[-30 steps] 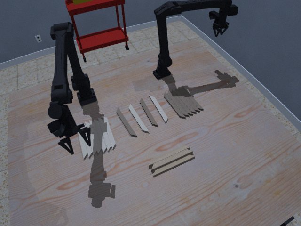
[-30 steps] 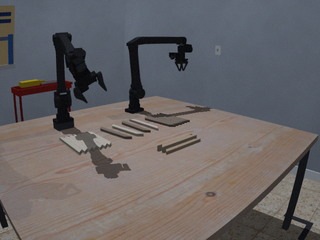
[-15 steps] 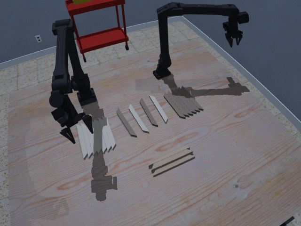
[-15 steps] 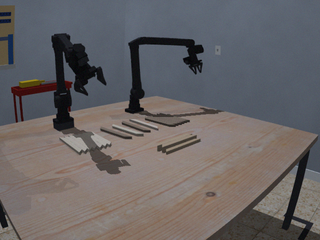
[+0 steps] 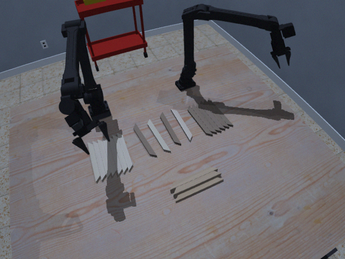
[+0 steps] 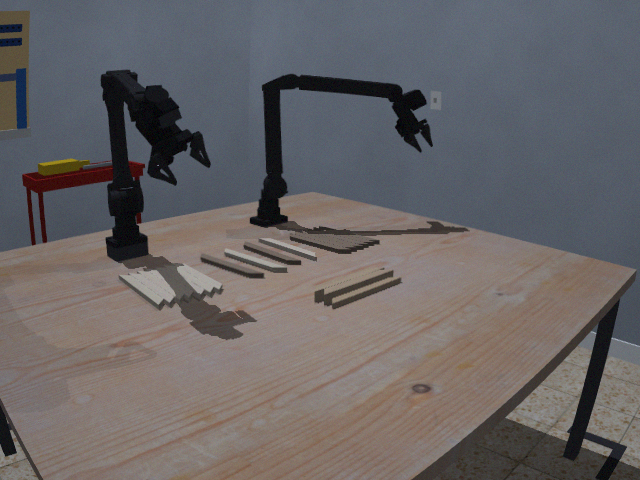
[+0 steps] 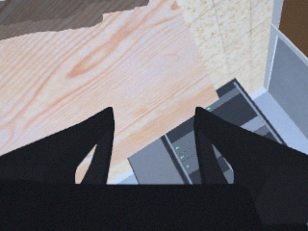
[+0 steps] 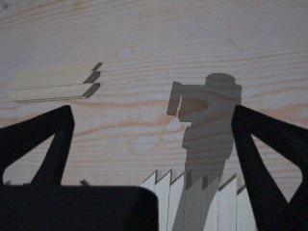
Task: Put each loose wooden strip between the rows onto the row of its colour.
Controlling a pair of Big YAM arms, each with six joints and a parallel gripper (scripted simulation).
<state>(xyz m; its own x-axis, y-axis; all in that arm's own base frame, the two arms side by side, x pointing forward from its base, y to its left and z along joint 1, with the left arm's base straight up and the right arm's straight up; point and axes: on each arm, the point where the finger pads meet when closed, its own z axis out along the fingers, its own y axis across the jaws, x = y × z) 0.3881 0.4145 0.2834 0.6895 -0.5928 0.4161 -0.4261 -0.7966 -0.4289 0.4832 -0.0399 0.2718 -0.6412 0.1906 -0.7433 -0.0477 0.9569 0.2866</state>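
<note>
Several loose strips lie apart between the rows: a brown strip point(image 5: 144, 140) point(image 6: 231, 265), a white strip point(image 5: 158, 135) point(image 6: 255, 260), a second brown strip point(image 5: 170, 128) point(image 6: 271, 253) and a second white strip point(image 5: 181, 124) point(image 6: 287, 249). The white row point(image 5: 94, 158) point(image 6: 147, 289) point(image 8: 164, 202) lies at one end, the brown row point(image 5: 208, 120) point(image 6: 330, 241) at the other. My left gripper point(image 5: 283, 66) point(image 6: 425, 148) point(image 7: 154, 115) is half open, empty, high beyond the brown row. My right gripper point(image 5: 98, 147) point(image 6: 192, 174) point(image 8: 152, 114) is wide open, empty, high above the white row's side.
Tan strips point(image 5: 199, 188) point(image 6: 361, 285) point(image 8: 53, 91) lie close together on the table, nearer the top and exterior views than the rows. A red cart point(image 5: 117, 44) point(image 6: 77, 178) stands behind the arms. Arm shadows cross both rows.
</note>
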